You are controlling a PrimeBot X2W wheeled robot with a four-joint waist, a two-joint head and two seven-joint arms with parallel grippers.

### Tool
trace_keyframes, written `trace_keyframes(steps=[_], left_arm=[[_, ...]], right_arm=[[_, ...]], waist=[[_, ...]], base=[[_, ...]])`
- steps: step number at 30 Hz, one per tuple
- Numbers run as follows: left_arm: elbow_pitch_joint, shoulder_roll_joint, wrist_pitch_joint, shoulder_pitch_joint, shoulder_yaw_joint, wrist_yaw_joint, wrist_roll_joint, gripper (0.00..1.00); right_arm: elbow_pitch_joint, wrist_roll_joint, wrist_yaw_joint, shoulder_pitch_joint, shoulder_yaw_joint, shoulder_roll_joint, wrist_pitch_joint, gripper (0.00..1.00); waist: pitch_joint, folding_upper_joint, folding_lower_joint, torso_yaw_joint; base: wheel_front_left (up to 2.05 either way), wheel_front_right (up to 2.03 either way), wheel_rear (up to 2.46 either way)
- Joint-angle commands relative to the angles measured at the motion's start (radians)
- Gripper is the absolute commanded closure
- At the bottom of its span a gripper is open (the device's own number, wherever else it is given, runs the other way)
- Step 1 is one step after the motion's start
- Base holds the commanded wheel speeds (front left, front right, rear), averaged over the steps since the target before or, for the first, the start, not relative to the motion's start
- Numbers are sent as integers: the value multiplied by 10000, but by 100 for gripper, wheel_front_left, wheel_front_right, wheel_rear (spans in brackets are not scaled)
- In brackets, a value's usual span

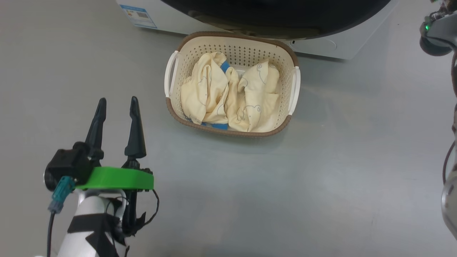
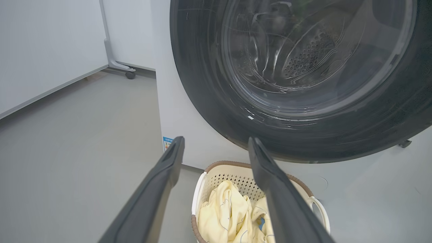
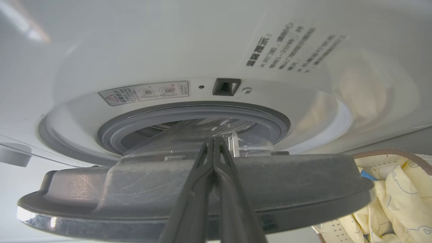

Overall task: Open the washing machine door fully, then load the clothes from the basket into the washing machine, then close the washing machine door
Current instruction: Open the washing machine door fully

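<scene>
Head view: basket (image 1: pixel 285 125), cream with brown rim, on the grey floor (image 1: pixel 285 200), just in front of the washing machine (image 1: pixel 321 44); its far rim sits under the overhanging black door (image 1: pixel 278 18). Clothes (image 1: pixel 217 96), pale yellow with blue cloth (image 1: pixel 224 66) among them, all inside the basket. Blue sticker (image 1: pixel 139 16) on the machine's left lower corner. Left claw (image 1: pixel 118 99) at near left, well apart from the basket, fingers spread wide, nothing between them. Left wrist view: left claw (image 2: pixel 216 139) wide and empty, pointing at the machine (image 2: pixel 175 111); door (image 2: pixel 202 94) with clear glass above the basket (image 2: pixel 236 164); clothes (image 2: pixel 222 209) inside. Right wrist view: door (image 3: pixel 287 189) ajar, seen edge-on, a gap between it and the grey gasket (image 3: pixel 189 114). Right claw (image 3: pixel 213 140) with fingers pressed together, gripping nothing visible, its tips lying over the door's edge; contact cannot be told. Basket (image 3: pixel 388 153) and clothes (image 3: pixel 398 189) at right.
</scene>
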Motion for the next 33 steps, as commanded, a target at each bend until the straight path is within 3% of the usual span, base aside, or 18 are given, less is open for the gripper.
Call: trace_keyframes(steps=[1, 7, 15, 24, 33], left_arm=[[-343, 174, -111, 3, 362, 6, -38, 0], [-384, 174, -111, -65, 358, 6, -101, 0], [-393, 174, -111, -37, 389, 6, -51, 0], [-439, 174, -111, 122, 432, 6, 115, 0], [-451, 262, -111, 265, 378, 6, 226, 0]], right_arm=[[-314, -115, -25, -657, 61, 151, -3, 100], [-101, -336, -25, -946, 147, 279, 438, 100], [-560, -142, -25, -301, 413, 489, 1925, 100], [-2040, 198, -25, 1228, 843, 673, 3763, 100], [-3811, 722, -25, 2880, 1642, 801, 4578, 100]], waist=[[96, -1, 0, 76], [211, -1, 0, 194], [2, -1, 0, 138], [-401, -1, 0, -85], [-904, -1, 0, -276]], base=[[0, 0, 0], [0, 0, 0], [0, 0, 0], [0, 0, 0], [0, 0, 0]])
